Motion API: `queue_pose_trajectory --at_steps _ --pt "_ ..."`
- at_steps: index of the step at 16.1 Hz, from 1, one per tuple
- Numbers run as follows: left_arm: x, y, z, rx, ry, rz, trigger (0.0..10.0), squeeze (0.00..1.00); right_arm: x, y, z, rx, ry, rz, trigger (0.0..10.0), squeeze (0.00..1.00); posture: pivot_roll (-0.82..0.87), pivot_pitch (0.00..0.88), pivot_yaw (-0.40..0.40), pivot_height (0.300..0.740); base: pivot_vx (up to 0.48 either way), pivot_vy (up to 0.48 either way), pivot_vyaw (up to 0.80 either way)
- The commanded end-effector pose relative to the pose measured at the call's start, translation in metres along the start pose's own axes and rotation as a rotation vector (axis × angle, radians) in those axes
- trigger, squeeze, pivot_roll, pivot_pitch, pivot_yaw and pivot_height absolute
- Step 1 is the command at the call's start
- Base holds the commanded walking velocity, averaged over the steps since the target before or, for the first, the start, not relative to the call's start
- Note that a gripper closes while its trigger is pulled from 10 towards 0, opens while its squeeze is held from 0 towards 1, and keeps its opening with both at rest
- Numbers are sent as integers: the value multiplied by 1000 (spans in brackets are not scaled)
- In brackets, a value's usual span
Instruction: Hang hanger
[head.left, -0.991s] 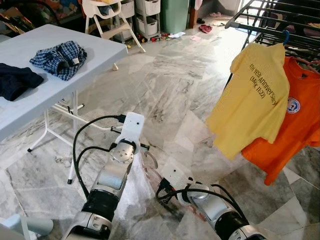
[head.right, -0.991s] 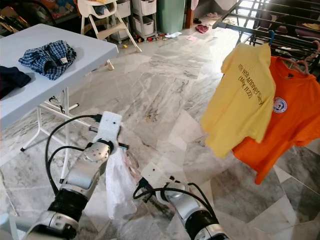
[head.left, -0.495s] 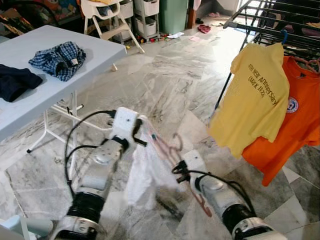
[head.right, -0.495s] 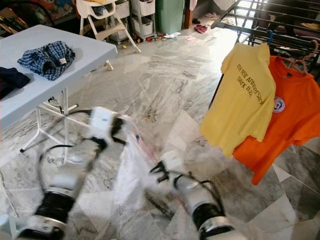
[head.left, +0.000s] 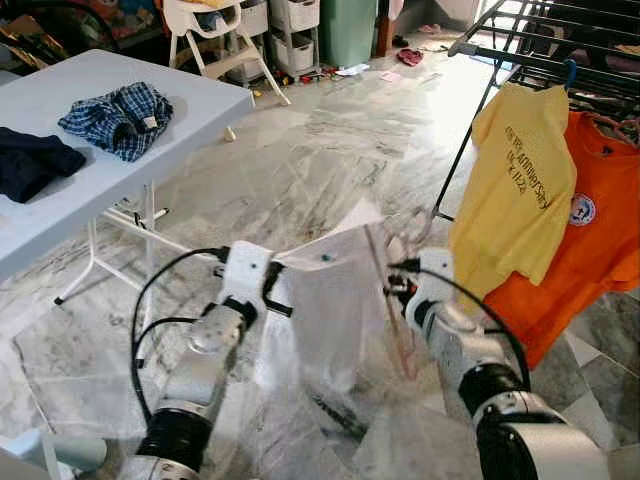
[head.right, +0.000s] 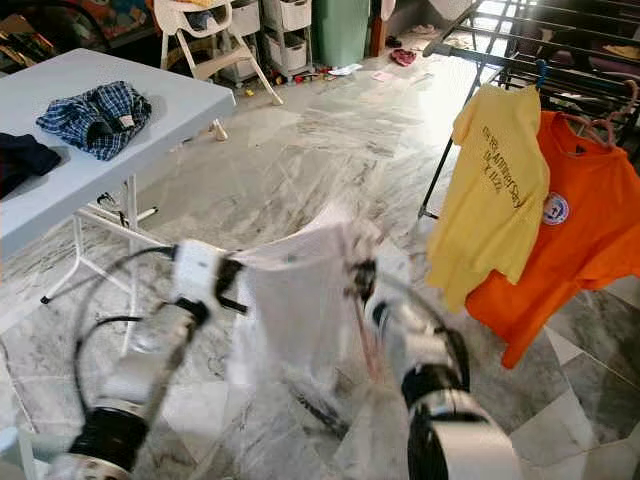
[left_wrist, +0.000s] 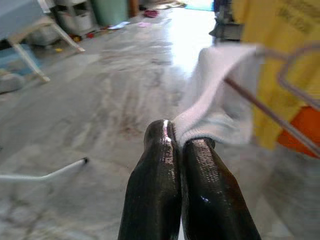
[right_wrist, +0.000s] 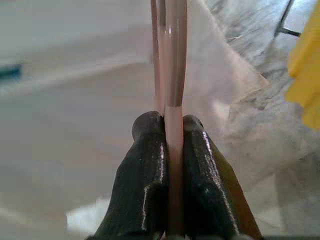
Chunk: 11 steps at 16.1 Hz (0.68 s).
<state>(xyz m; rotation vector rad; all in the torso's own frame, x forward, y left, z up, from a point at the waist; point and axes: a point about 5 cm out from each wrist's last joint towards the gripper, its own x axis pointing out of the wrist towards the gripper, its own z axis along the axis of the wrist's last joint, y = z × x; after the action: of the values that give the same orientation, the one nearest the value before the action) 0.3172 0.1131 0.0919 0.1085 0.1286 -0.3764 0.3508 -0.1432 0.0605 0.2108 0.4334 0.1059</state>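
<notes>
R gripper (right_wrist: 167, 130) clamps thin pink plastic hanger (head.left: 385, 300), long axis near-vertical, hook up; L gripper (left_wrist: 177, 137) pinches white cloth garment (head.left: 330, 310) edge.

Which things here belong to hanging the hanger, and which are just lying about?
Job:
- pink plastic hanger
- sheer white garment
- dark metal drying rack
- left pincer
- right pincer

Lying about:
- blue checked cloth
- grey folding table
- white high chair

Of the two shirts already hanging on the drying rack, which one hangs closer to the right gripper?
The yellow shirt. It hangs next to the right gripper, while the orange shirt hangs behind it, farther away.
</notes>
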Motion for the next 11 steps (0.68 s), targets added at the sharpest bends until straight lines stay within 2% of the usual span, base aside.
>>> queue_pose_trajectory --at_steps 1,4,5,6,7,8,9,10,11 --pt "-4 -3 -13 11 42 -7 10000 0 2 -2 14 139 -40 -39 10000 0 -52 38 36 740 0 0 0" --pt "-11 -26 -40 35 126 -86 10000 0 6 0 44 395 -112 -66 10000 0 -57 35 32 740 0 0 0" --pt "-12 -30 -45 39 144 -101 10000 0 6 1 51 422 -133 -64 10000 0 -59 35 30 740 0 0 0" --pt "-15 -38 -55 67 168 -139 10000 0 7 7 65 511 -167 -54 10000 0 -63 36 28 740 0 0 0" --pt "-16 -42 -59 67 175 -159 10000 0 7 13 71 550 -179 -36 10000 0 -65 37 28 740 0 0 0" --pt "-17 -45 -62 74 183 -174 10000 0 7 20 76 546 -189 -25 10000 0 -70 40 26 740 0 0 0" --pt "-18 -48 -62 70 173 -194 10000 0 7 28 80 549 -200 -10 10000 0 -74 43 25 740 0 0 0" --pt "-17 -53 -60 76 153 -216 10000 0 7 37 82 591 -189 22 10000 0 -77 49 21 740 0 0 0" --pt "-17 -56 -57 99 134 -236 10000 0 6 40 83 601 -195 29 10000 0 -80 52 19 740 0 0 0"
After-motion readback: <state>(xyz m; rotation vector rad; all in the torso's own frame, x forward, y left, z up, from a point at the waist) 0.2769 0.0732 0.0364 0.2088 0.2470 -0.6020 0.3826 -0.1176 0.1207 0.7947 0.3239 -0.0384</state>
